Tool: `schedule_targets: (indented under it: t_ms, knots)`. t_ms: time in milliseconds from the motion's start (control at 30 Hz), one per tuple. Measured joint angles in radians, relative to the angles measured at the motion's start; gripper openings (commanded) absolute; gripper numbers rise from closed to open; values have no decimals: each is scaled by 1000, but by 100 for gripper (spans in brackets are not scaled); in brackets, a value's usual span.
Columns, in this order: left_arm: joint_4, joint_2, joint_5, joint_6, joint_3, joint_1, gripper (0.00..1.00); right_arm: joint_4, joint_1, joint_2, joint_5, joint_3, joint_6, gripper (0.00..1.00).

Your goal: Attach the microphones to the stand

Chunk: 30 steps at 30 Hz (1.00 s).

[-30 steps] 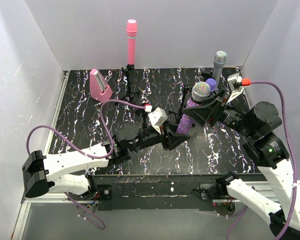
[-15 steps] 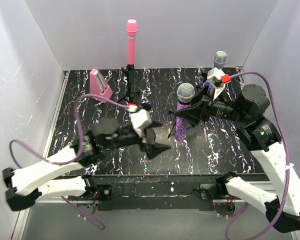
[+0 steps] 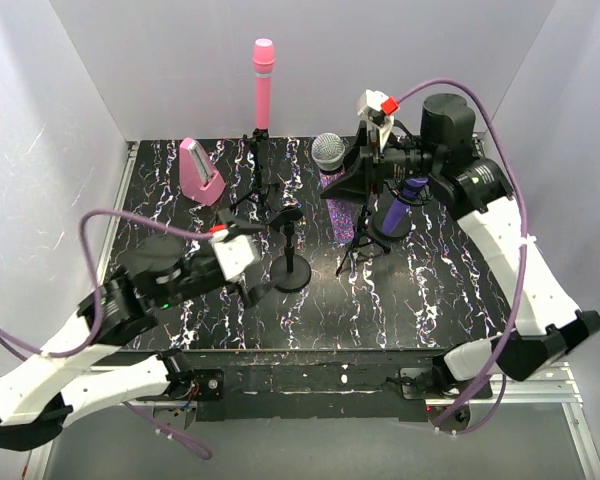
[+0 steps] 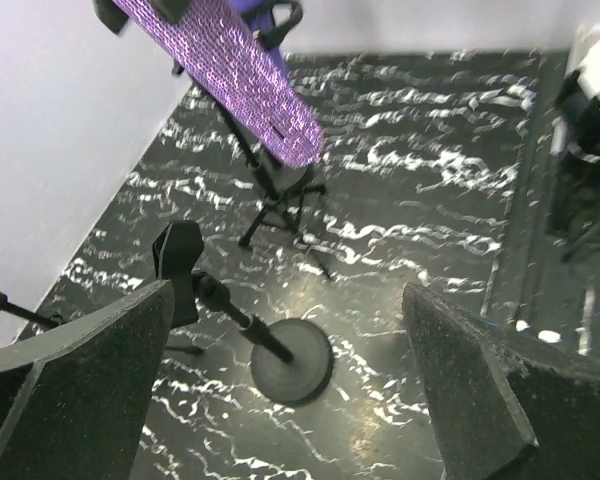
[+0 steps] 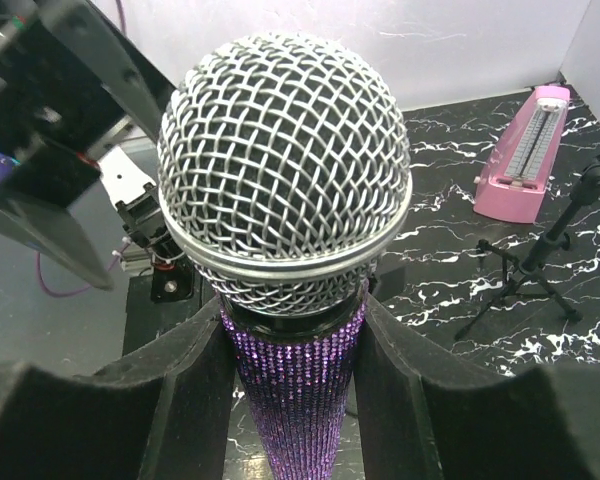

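Observation:
My right gripper (image 3: 346, 186) (image 5: 295, 385) is shut on the glittery purple microphone (image 5: 292, 400) just below its silver mesh head (image 3: 329, 152) (image 5: 285, 170). It holds the microphone upright over a black tripod stand (image 3: 364, 243). The left wrist view has the glittery body (image 4: 230, 70) slanting above that tripod (image 4: 280, 195). My left gripper (image 3: 248, 290) (image 4: 285, 390) is open and empty, above a round-base stand (image 3: 292, 271) (image 4: 292, 360) with an empty clip (image 4: 177, 262). A pink microphone (image 3: 263, 85) stands in a rear tripod (image 3: 255, 185). A dark purple microphone (image 3: 410, 192) sits behind my right arm.
A pink wedge-shaped box (image 3: 200, 170) (image 5: 530, 155) stands at the back left of the black marbled table (image 3: 180, 215). White walls close in the left, back and right sides. A tripod's legs (image 5: 525, 275) spread to the right of the box.
My left gripper opened, let go of the glittery microphone and drew back to the left. My right gripper tightened on it and carried it toward the back.

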Motion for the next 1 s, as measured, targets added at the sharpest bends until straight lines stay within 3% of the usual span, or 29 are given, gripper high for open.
schedule_targets:
  t_ms: [67, 133, 233, 300, 400, 533, 633, 700, 1000]
  knots:
    - [2, 69, 33, 30, 1, 63, 98, -22, -10, 46, -17, 48, -23, 1]
    - [3, 145, 130, 47, 8, 206, 98, -32, -18, 62, -29, 61, -35, 1]
    - [20, 259, 337, 40, 19, 514, 98, -51, -29, 61, -47, 61, -43, 1]
    - [67, 328, 548, -5, 21, 775, 98, -55, -34, 59, -59, 61, -51, 1]
    - [182, 390, 782, -103, 19, 975, 98, -62, -42, 54, -83, 61, -70, 1]
    - [681, 435, 1085, -439, -97, 1023, 98, -85, -53, 57, -129, 64, -100, 1]
    - [948, 429, 1187, -554, -250, 1022, 98, -109, -54, 82, -150, 84, -120, 1]
    - [938, 435, 1239, -513, -290, 1021, 98, -109, -55, 109, -159, 100, -129, 1]
    - [698, 564, 1324, -124, -181, 941, 98, -112, -56, 280, -180, 204, -156, 1]
